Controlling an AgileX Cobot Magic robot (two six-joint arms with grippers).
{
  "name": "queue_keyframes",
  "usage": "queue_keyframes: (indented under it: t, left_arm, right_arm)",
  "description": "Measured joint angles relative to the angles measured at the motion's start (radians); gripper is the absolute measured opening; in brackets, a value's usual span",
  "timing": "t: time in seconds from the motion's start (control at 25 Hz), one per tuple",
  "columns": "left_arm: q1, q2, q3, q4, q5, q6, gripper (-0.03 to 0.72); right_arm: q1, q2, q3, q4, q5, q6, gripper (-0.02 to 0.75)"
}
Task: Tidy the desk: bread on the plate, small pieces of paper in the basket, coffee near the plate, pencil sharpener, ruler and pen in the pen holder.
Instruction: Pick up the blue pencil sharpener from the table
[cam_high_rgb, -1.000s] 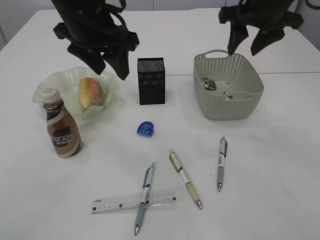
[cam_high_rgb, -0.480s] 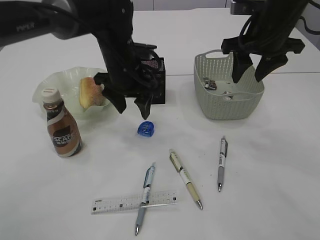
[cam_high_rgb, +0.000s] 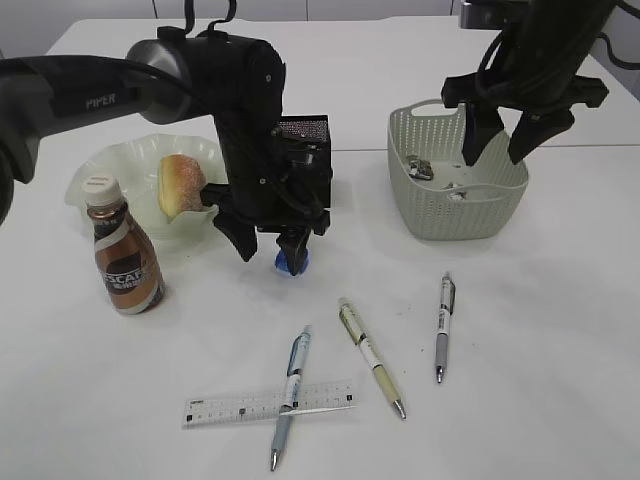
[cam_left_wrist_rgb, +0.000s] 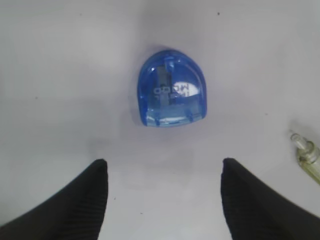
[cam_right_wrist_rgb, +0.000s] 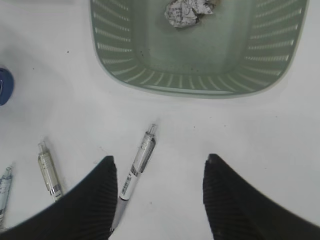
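Bread roll (cam_high_rgb: 181, 184) sits on the frilled pale plate (cam_high_rgb: 100, 165), brown coffee bottle (cam_high_rgb: 122, 260) beside it, and crumpled paper (cam_right_wrist_rgb: 187, 11) in the green basket (cam_high_rgb: 500, 215). The blue plastic sharpener (cam_left_wrist_rgb: 171, 89), clear ruler (cam_high_rgb: 268, 404) and three pens lie on the table, seemingly outside the black mesh holder (cam_high_rgb: 302, 130). The left gripper (cam_left_wrist_rgb: 162, 195) hovers wide above the sharpener; the right gripper (cam_right_wrist_rgb: 159, 192) hangs open and empty.

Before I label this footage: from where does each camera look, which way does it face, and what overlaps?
Exterior: raised at the table's front, slanting down on both arms, the plate and basket.
Left wrist: on the left arm, straight down at the blue pencil sharpener, between its open end effector fingers.
Right wrist: on the right arm, down at the basket rim and a pen; its end effector is open.
Shared: all three show the sharpener.
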Motion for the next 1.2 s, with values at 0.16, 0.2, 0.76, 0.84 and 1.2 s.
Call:
queue_keyframes:
  t: [0.16, 0.2, 0.76, 0.84, 1.2]
  left_arm:
    - [-0.011, 0.006, -0.004, 0.000, -0.005, 0.000, 0.540]
    - [-0.012, 0.008, -0.009, 0.000, -0.009, 0.000, 0.543]
    - [-0.021, 0.120, -0.196, 0.037, -0.012, -0.045, 0.547]
    - [-0.021, 0.124, -0.197, 0.053, -0.011, -0.047, 0.548]
    - [-0.021, 0.130, -0.198, 0.053, -0.019, -0.049, 0.547]
  right_arm:
    - [0.000, 0.000, 0.000, 0.002, 0.000, 0.000, 0.405]
    - [0.000, 0.000, 0.000, 0.002, 0.000, 0.000, 0.405]
    - [0.000, 0.000, 0.000, 0.006, 0.000, 0.000, 0.405]
    - [0.000, 0.000, 0.000, 0.006, 0.000, 0.000, 0.405]
    - [0.000, -0.001, 0.000, 0.006, 0.000, 0.000, 0.405]
